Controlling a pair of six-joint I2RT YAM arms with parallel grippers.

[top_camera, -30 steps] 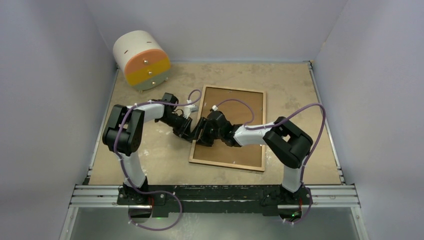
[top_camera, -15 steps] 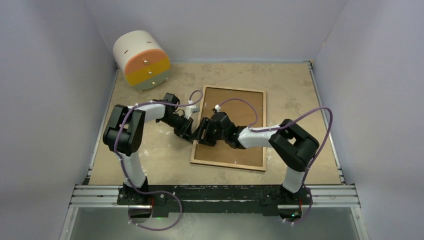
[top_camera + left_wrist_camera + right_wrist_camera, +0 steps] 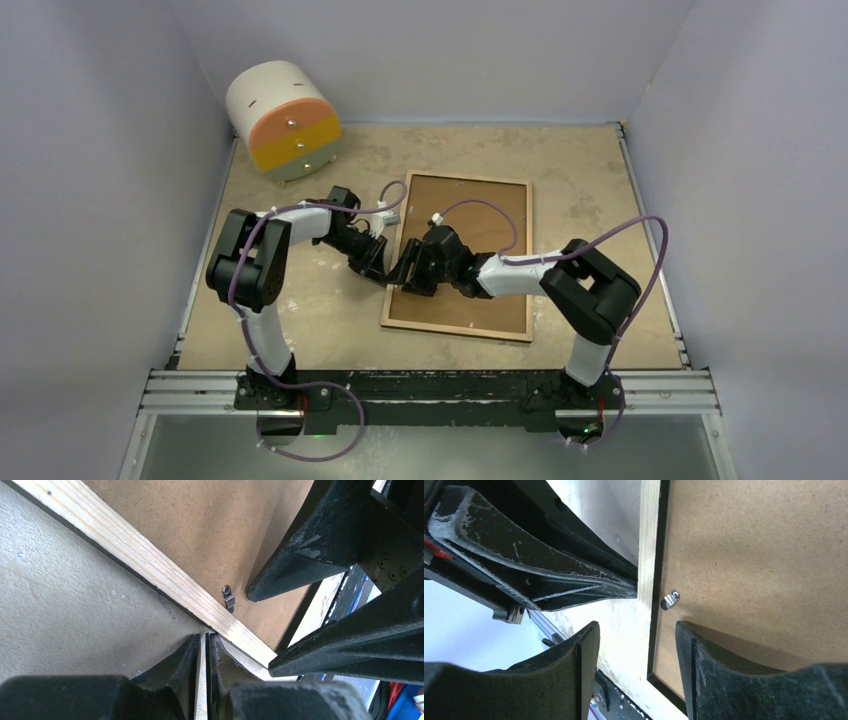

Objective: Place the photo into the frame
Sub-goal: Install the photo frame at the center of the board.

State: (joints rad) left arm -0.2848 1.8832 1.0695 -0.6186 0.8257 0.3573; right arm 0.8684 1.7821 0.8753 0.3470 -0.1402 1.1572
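Lying face down on the table (image 3: 300, 310), the frame (image 3: 649, 540) holds the brown backing panel (image 3: 749, 555). The left gripper (image 3: 206, 650) has its fingers nearly closed, tips against the frame's outer left rim. The right gripper (image 3: 636, 626) has its fingers spread astride that rim, beside a metal clip (image 3: 670, 600).

Pale lilac walls (image 3: 430, 50) enclose a mottled beige tabletop (image 3: 330, 312) (evenly lit).
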